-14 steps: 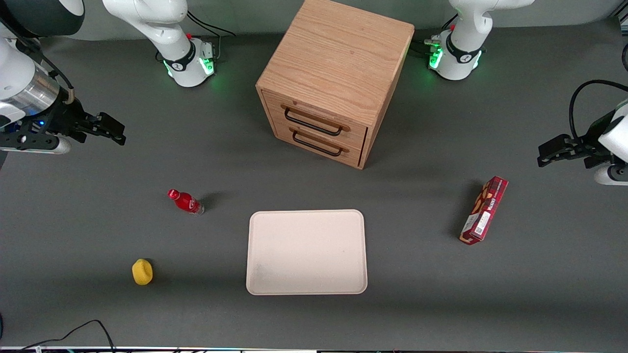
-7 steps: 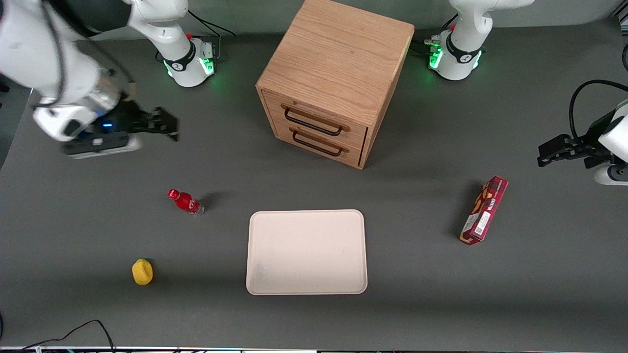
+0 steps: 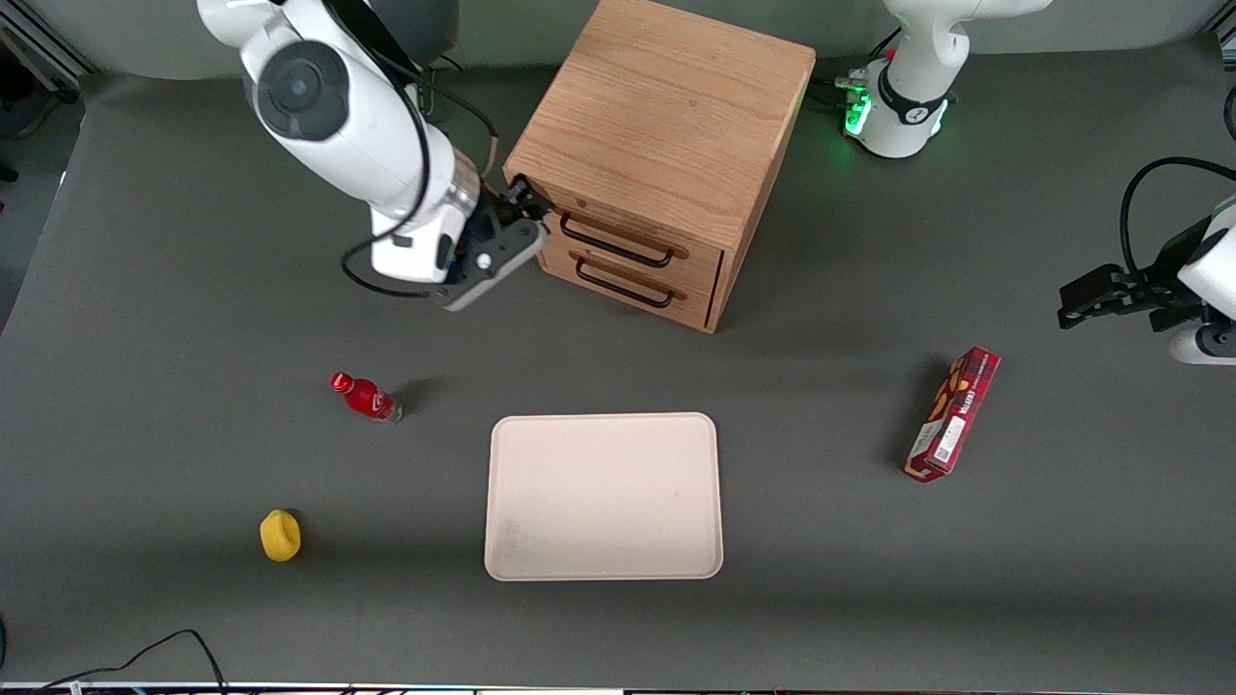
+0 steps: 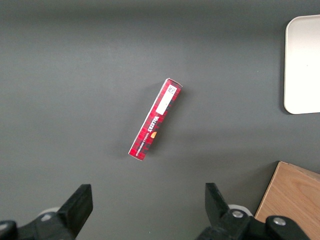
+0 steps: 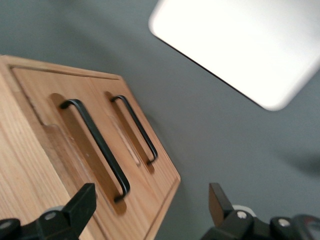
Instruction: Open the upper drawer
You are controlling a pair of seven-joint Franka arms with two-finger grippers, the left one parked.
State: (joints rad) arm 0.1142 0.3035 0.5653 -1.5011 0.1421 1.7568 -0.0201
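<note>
The light-oak cabinet (image 3: 666,125) stands at the back of the table. The upper drawer (image 3: 632,230) is shut, with its thin black handle (image 3: 615,241) on a brown strip; the lower drawer (image 3: 637,275) sits under it. My right gripper (image 3: 526,198) is open and empty at the cabinet's front corner toward the working arm's end, higher than the upper drawer, touching nothing. The right wrist view shows the upper drawer (image 5: 55,95), its handle (image 5: 98,145) and the lower handle (image 5: 135,129), with the gripper (image 5: 151,195) open above the drawer fronts.
A cream tray (image 3: 603,497) lies nearer the front camera than the cabinet; it also shows in the right wrist view (image 5: 240,45). A red bottle (image 3: 365,397) and a yellow object (image 3: 280,536) lie toward the working arm's end. A red box (image 3: 952,414) lies toward the parked arm's end.
The right arm has swung from the table's working-arm end across to the cabinet's front corner. The drawers have not moved.
</note>
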